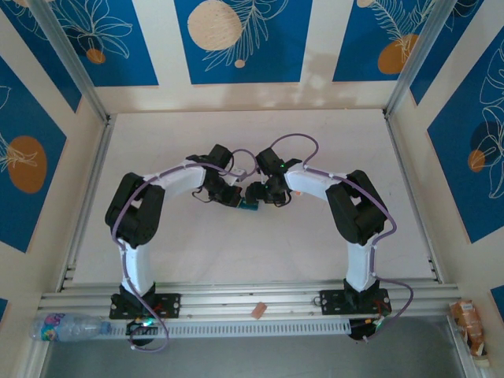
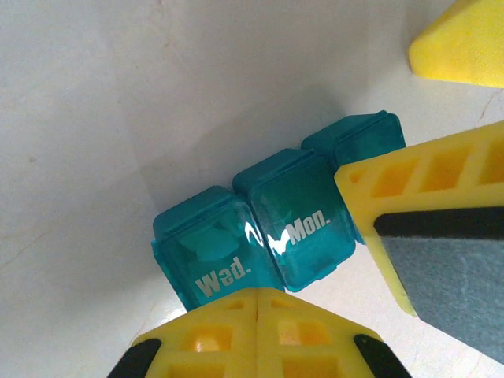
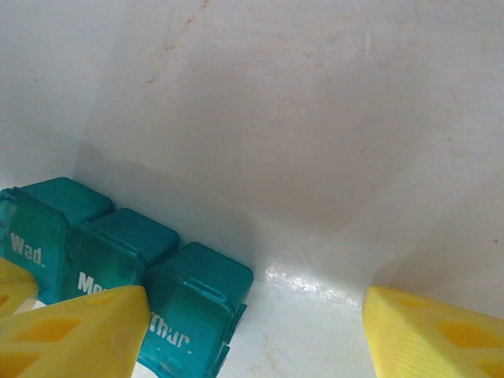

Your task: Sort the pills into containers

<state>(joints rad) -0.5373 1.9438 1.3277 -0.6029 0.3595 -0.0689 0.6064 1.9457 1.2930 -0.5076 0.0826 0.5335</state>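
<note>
Left end effector (image 2: 256,315) at 6 o'clock in the left wrist view, pressed closed with nothing between, tips at the near edge of the containers (image 2: 303,209), mid-surface (image 1: 260,260). Right end effector (image 3: 256,303) wide open, one finger on the strip's 3 o'clock end. Risk: strip looks light and unpinned, so a sideways nudge could skid or flip it. End effectors crowded, may clash.

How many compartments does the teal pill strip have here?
3. In the right wrist view, joined in a row: Wed. compartment at left, Mon. compartment in the middle, Thur. compartment at right. None seems hidden.
</note>
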